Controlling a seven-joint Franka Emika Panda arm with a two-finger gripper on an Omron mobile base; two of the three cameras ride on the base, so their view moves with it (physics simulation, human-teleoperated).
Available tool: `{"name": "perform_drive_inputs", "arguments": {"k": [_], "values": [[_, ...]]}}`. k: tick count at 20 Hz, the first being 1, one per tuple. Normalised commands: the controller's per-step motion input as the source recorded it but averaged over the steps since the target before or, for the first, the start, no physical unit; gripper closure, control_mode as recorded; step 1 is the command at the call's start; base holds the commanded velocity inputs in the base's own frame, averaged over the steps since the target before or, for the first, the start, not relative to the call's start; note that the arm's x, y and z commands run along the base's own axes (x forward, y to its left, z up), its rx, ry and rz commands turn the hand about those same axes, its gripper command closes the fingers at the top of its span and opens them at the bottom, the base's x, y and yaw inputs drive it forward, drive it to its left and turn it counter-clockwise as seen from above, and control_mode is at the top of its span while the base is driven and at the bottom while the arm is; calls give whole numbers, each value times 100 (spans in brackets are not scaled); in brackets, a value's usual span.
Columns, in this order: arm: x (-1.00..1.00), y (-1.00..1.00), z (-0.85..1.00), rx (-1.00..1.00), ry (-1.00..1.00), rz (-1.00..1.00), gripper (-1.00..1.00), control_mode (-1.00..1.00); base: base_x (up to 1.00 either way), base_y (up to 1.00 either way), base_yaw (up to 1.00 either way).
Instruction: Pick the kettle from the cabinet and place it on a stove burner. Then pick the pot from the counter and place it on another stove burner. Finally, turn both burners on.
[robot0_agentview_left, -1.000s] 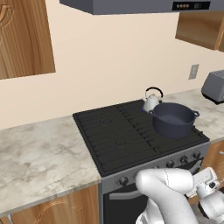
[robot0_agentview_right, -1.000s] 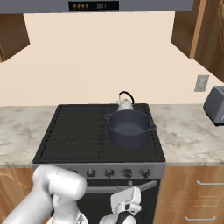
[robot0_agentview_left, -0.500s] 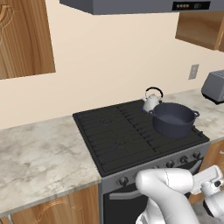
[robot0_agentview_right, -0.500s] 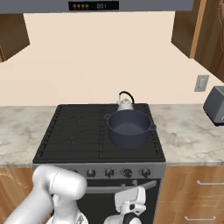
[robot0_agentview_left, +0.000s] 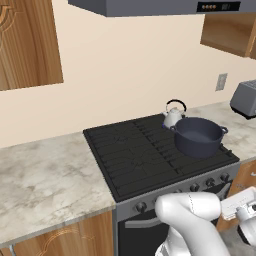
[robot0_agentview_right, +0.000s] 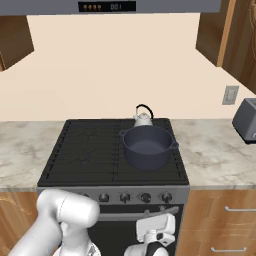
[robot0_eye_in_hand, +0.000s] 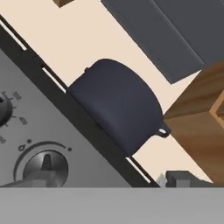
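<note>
The small silver kettle (robot0_agentview_left: 173, 116) (robot0_agentview_right: 143, 118) stands on the rear right stove burner (robot0_agentview_left: 155, 127). Directly in front of it, the wide dark blue-grey pot (robot0_agentview_left: 198, 136) (robot0_agentview_right: 148, 146) (robot0_eye_in_hand: 116, 103) sits on the front right burner (robot0_agentview_right: 150, 170). My gripper (robot0_agentview_right: 156, 225) (robot0_agentview_left: 236, 206) hangs low in front of the oven, below the row of knobs (robot0_agentview_right: 135, 197), open and holding nothing. In the hand view a round knob (robot0_eye_in_hand: 46, 166) lies close at the lower left, with the pot above it. The cabinet is in view.
Marbled counter (robot0_agentview_left: 45, 180) (robot0_agentview_right: 215, 150) runs on both sides of the black cooktop. A boxy grey toaster (robot0_agentview_left: 245, 97) (robot0_agentview_right: 247, 120) stands at the right. A range hood (robot0_agentview_right: 125, 6) hangs above, with wooden doors (robot0_agentview_left: 27, 40) on the wall. Drawers (robot0_agentview_right: 225, 220) are to the right of the oven.
My hand has drifted a little to the right in front of the oven, still open. Kettle and pot have not moved.
</note>
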Motion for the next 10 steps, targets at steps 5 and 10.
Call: {"name": "perform_drive_inputs", "arguments": {"k": [5,10], "values": [[0,-34,2,24,8,1,-100,-100,0,0,0],[20,-20,11,25,14,4,-100,-100,0,0,0]]}}
